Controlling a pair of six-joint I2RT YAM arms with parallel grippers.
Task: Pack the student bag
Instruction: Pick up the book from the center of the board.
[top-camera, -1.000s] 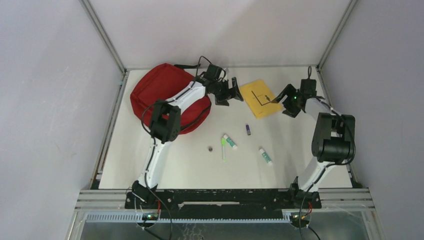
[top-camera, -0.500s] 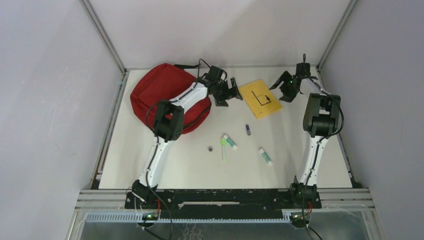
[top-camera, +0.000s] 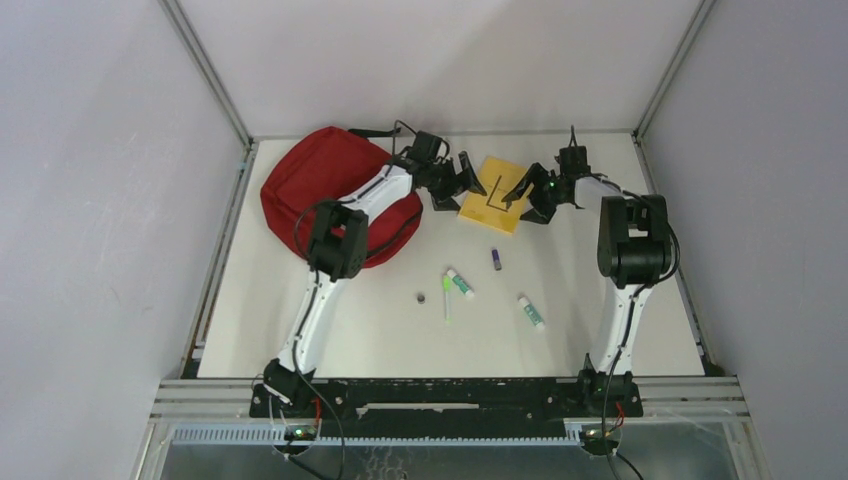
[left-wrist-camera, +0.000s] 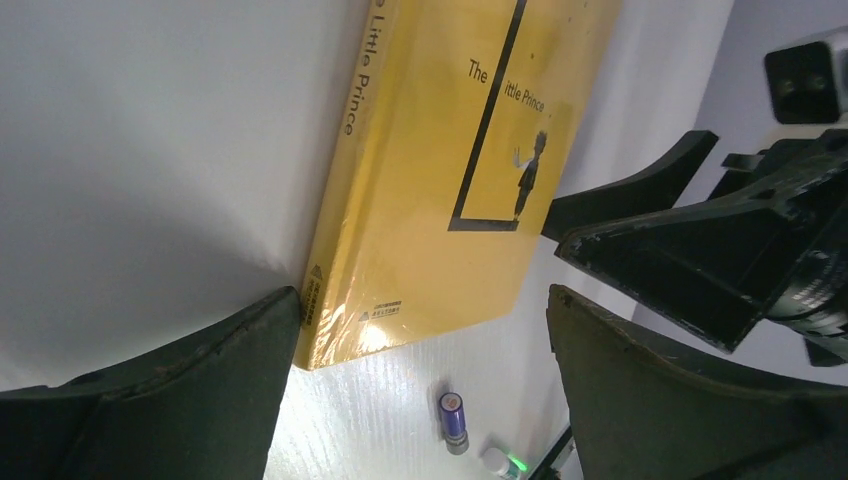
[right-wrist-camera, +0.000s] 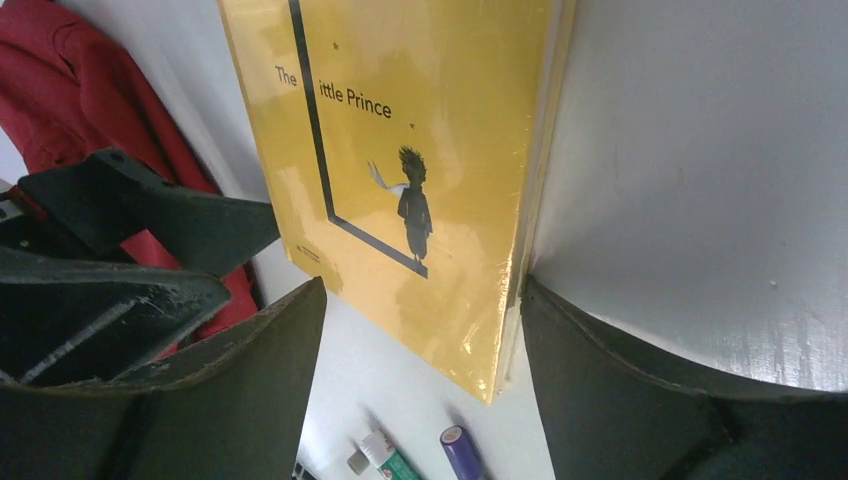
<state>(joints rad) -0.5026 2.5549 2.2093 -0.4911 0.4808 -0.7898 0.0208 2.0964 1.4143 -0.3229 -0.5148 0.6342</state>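
**Both pincers close in on the book, bag waits at the back left**

From the top camera: the student bag (top-camera: 330, 190) lies slumped at the far left of the surface (top-camera: 580, 290), with the left arm reaching across it. Just to its right sits the yellow book (top-camera: 490, 195), and it is boxed in, with the left pincer (top-camera: 455, 185) at its left edge and the right pincer (top-camera: 525, 195) at its right. Nearer the arms' bases, well apart from the action, lie a purple cylinder (top-camera: 496, 258), two glue sticks (top-camera: 460, 283), a green pen (top-camera: 447, 300) and a small dark round piece (top-camera: 421, 298).

On the left wrist camera, the left pincer (left-wrist-camera: 420, 300) is spread wide and grasping nothing. One finger (left-wrist-camera: 200, 390) sits at the corner of the book's (left-wrist-camera: 430, 200) spine, and the right pincer (left-wrist-camera: 690, 240) looms just across the cover.

The right wrist camera shows the right pincer (right-wrist-camera: 420, 290) starting to close. The book's (right-wrist-camera: 400, 140) near corner pokes between its jaws, and one finger (right-wrist-camera: 640, 390) is up against the page edge. The bag's red fabric (right-wrist-camera: 60, 100) shows at the far left.

My read is that the book is first in line for packing, and this is the pick-up. Next, one pincer must get a finger under an edge and clench on the cover. The bag's opening is not visible here, so it may need finding and holding open.
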